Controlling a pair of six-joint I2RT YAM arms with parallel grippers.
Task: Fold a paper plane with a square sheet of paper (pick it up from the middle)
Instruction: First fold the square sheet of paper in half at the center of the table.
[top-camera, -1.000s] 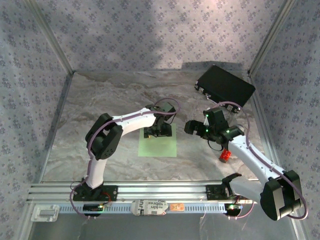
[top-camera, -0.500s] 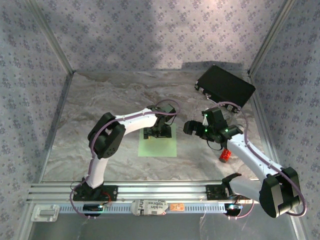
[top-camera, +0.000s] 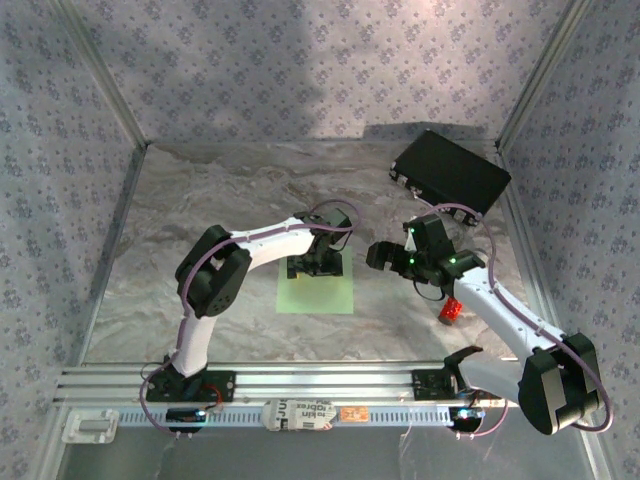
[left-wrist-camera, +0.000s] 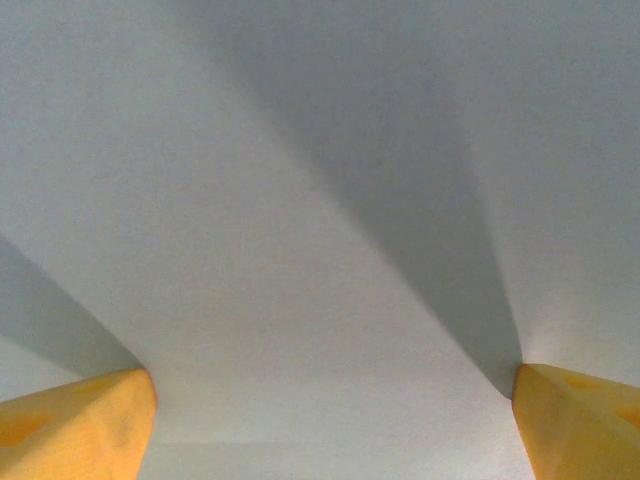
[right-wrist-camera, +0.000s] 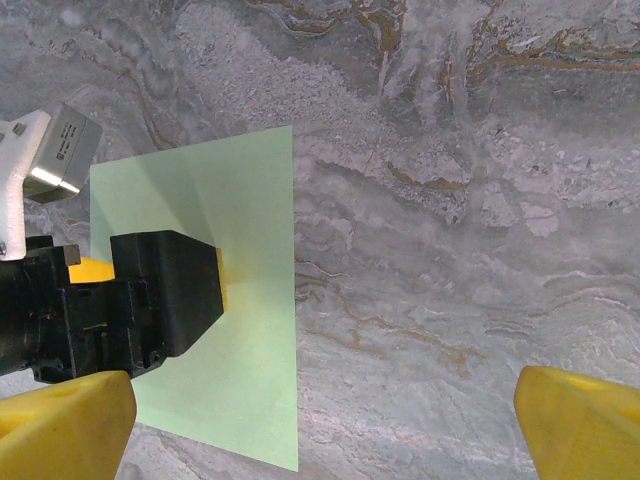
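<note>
The square sheet of paper (top-camera: 316, 292) lies flat and pale green on the marble table, with no crease visible. My left gripper (top-camera: 318, 264) points straight down over the sheet's far half, jaws open. In the left wrist view its yellow fingertips (left-wrist-camera: 78, 424) stand wide apart at the paper (left-wrist-camera: 300, 230), left gripper (left-wrist-camera: 330, 430) empty. My right gripper (top-camera: 384, 256) hovers open just right of the sheet. The right wrist view shows the sheet (right-wrist-camera: 245, 350) under the left gripper's black body, with my right gripper (right-wrist-camera: 325, 425) over bare table. The paper plane is out of view.
A black rectangular case (top-camera: 450, 172) sits at the far right corner. A small red cylinder (top-camera: 451, 312) stands beside the right forearm. Patterned walls close in three sides, and a metal rail (top-camera: 320, 382) runs along the near edge.
The right gripper has edged slightly left toward the sheet. The left gripper stays over the paper, jaws unchanged.
</note>
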